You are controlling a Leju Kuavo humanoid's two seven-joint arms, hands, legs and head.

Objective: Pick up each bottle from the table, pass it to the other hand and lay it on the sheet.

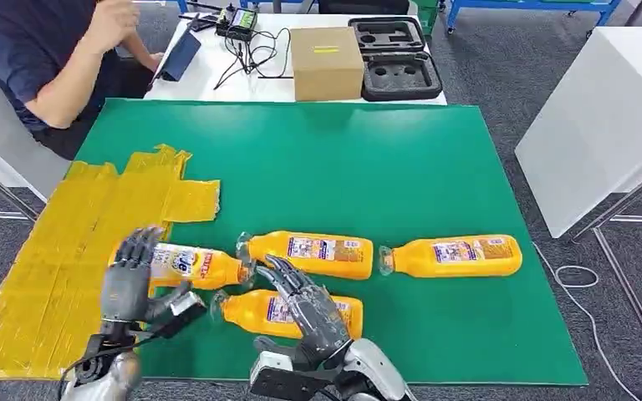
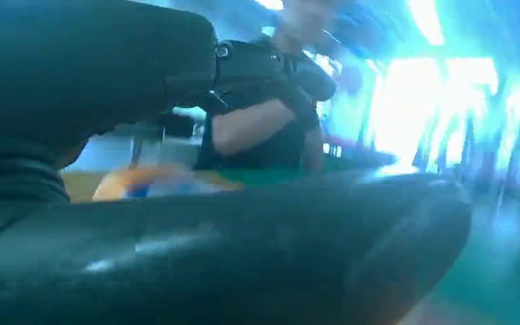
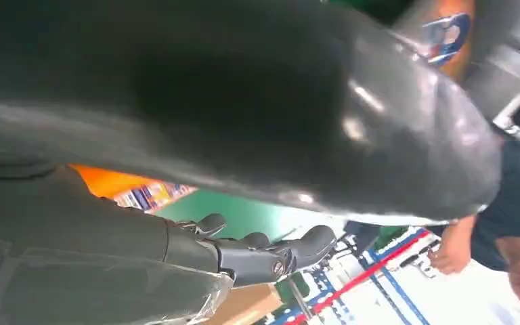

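Four orange bottles lie flat in my head view. My left hand (image 1: 130, 280) is released, fingers spread, just beside the bottle (image 1: 191, 266) at the yellow sheet's (image 1: 46, 276) edge. My right hand (image 1: 309, 311), also released, hovers over the nearest bottle (image 1: 261, 311); two others lie beyond it.

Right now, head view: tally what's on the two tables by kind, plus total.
Orange plastic juice bottles: 4
Yellow plastic sheet: 1
Brown cardboard box: 1
Black foam-lined case: 1
Dark tablet: 1
Black device with cables: 1
Total: 9
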